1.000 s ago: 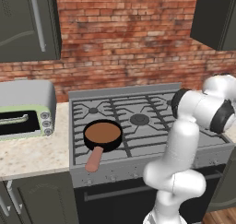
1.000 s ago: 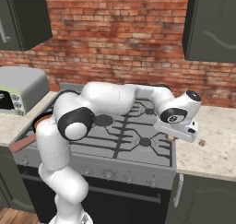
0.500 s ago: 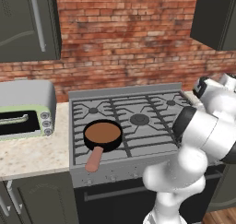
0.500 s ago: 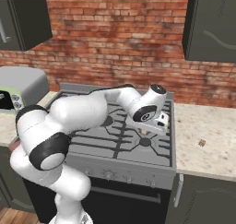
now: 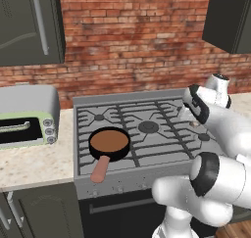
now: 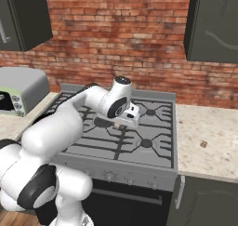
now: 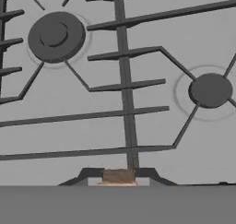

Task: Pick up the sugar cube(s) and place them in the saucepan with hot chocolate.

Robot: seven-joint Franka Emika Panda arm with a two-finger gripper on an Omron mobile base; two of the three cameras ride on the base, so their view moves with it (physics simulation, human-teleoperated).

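My gripper (image 6: pixel 120 125) hangs over the middle of the stove, shut on a small brown sugar cube (image 7: pixel 118 176) that shows between the two dark fingertips in the hand view. In the left base view the gripper (image 5: pixel 193 121) is over the stove's right half. The saucepan with hot chocolate (image 5: pixel 109 143), black with a brown surface and a salmon-pink handle pointing toward the front edge, sits on the front left burner, well to the left of the gripper. Another sugar cube (image 6: pixel 203 144) lies on the speckled counter to the right of the stove.
Stove grates and round burners (image 7: pixel 56 35) lie right under the hand. A toaster oven (image 5: pixel 27 117) stands on the left counter. A brick wall runs behind the stove, with dark cabinets (image 6: pixel 213 25) overhead on both sides. The right counter (image 6: pixel 218 160) ends at a front edge.
The arm has swung left from the right counter to over the stove, its gripper staying shut. One sugar cube stays on the counter. The saucepan has not moved.
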